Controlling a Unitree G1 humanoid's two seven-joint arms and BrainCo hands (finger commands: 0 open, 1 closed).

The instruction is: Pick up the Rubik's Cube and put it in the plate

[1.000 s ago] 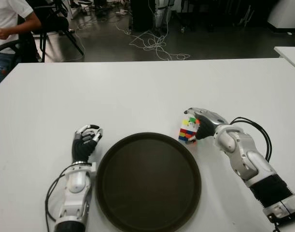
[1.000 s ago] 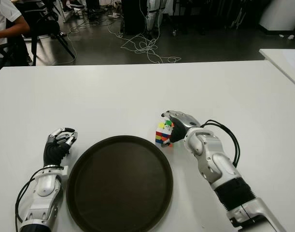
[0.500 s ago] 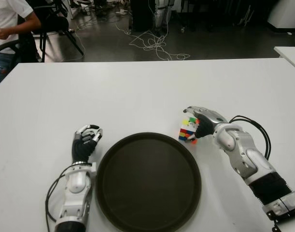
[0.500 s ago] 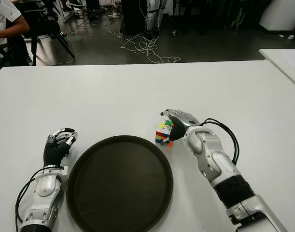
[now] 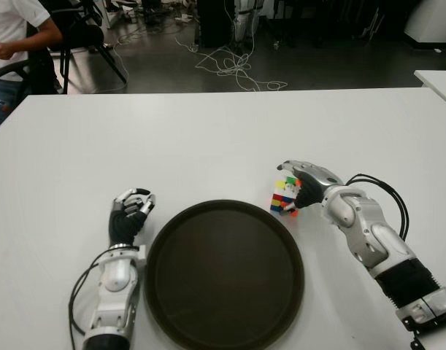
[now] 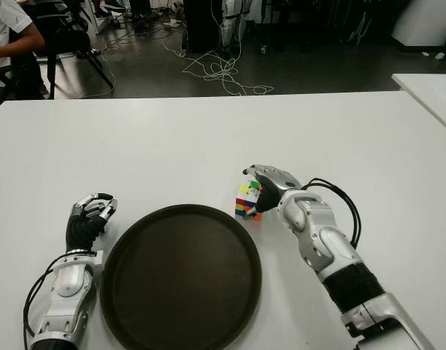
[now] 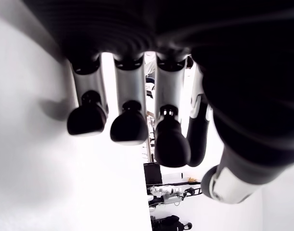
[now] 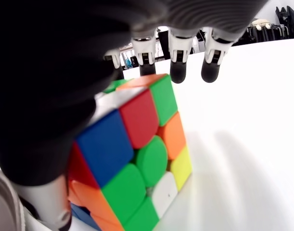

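since a second ago my right hand [image 5: 299, 184] has stayed in place, and so has the rubik's cube [image 5: 284, 197]. over the last half second almost nothing changes. my left hand [image 5: 128, 216] shows in the same spot as earlier, just beside the plate on its left, fingers curled in and holding nothing.

my right hand is cupped over the cube from its right side. in my right wrist view the palm and thumb side press against one face of the cube, while four fingertips [image 8: 210, 71] hang past its far top edge, bent but not touching it. so the hand is only partly closed around the cube, and i cannot tell whether it truly grips it.

the cube sits between my right thumb and fingers, beside the plate's far right rim, outside the plate. in the wrist view its lower edge meets the white table [image 6: 171, 138]. it is scrambled: red, blue, green, orange, yellow and white squares mixed on the faces i see, and it stands turned at an angle to the table edge.
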